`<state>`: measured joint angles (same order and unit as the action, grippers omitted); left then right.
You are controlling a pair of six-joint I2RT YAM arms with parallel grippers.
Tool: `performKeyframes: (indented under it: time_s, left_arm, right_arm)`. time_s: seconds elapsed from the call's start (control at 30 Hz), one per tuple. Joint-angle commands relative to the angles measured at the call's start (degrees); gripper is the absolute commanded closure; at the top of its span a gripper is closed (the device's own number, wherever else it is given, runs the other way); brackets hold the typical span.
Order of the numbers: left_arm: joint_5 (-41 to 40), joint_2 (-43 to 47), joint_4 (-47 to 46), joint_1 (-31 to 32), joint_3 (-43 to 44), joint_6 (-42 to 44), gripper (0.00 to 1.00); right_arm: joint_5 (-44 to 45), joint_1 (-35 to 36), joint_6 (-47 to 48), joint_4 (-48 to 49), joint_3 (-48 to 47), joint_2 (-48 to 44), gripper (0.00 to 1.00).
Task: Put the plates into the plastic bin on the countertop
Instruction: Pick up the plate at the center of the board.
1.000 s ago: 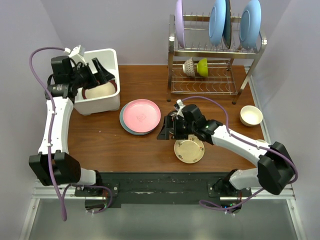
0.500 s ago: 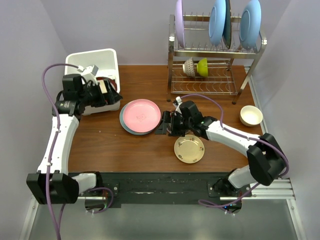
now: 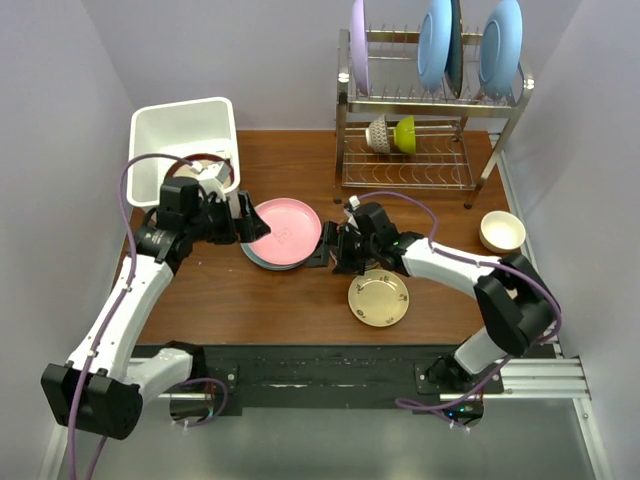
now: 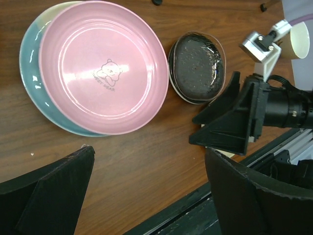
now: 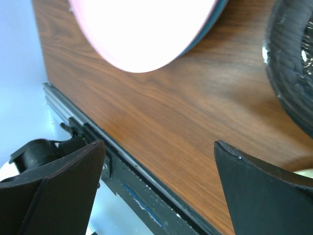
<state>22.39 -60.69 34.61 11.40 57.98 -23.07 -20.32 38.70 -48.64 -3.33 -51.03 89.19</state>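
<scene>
Plainly rim-grip work: hard, slick, breakable plates

The pink plate (image 4: 100, 66) lies flat at the middle of the tabletop (image 3: 230, 290). It is stacked on the blue-and-cream plate (image 4: 30, 73), whose edge peeks out on the left and near sides. Both look like glazed ware: stiff, fairly weighty, glossy enough to slip, and likely to chip if dropped. Lying flat, each offers only its raised rim, so the best hold is probably a pinch across the lip, one finger over and one worked under.

The left arm's jaws stand wide apart and hold nothing, hovering by the pink plate's left rim. The right arm's jaws are also spread and empty, at the edge of the dark glass plate (image 4: 198, 66), which sits just right of the pink one. A pale edge shows beneath it, perhaps another plate. Glass is likely the most fragile and slippery of the lot.

The small yellowish plate (image 3: 378, 298) lies nearer, apart from the rest. The white plastic bin (image 3: 180, 135) stands at the far left corner, with a maroon-rimmed plate (image 3: 210, 161) partly visible inside.

The wood-grain top is smooth and hard, so a nudged plate may slide. The steel dish rack (image 3: 430, 103) at far right and the cream bowl (image 3: 502, 230) stand well clear, but the two arms work close together.
</scene>
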Motion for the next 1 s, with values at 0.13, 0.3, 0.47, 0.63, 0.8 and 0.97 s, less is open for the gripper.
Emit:
performKeyframes:
  time_s: [0.13,0.3,0.47,0.63,0.8,0.97]
  left_arm:
    - [-2.5,3.6,-3.5,4.0,-3.7,-4.6,0.0]
    - [-2.9,4.6,-3.1,4.7,-5.7,-5.1,0.0]
    - [-2.4,5.8,-2.9,4.9,-7.3,-5.4,0.0]
    - [-0.2,7.0,-4.5,4.9,-10.1,-7.1,0.0]
    - [0.0,8.0,-5.1,5.0,-11.1,-7.7,0.0]
    - [0.4,8.2,-4.7,5.1,-11.7,-7.7,0.0]
  right_arm:
    - [0.5,-0.7,-2.9,3.1,-5.4,6.3,0.1]
    - [0.1,-1.2,-4.4,5.4,-7.2,8.4,0.15]
    - [0.1,-1.6,-5.4,4.8,-9.3,11.5,0.26]
    - [0.3,-1.8,-6.6,4.0,-11.8,14.3,0.42]
    - [1.4,-1.8,-6.0,1.0,-14.5,17.2,0.47]
    - [2.7,-1.8,-6.4,0.9,-14.3,17.8,0.58]
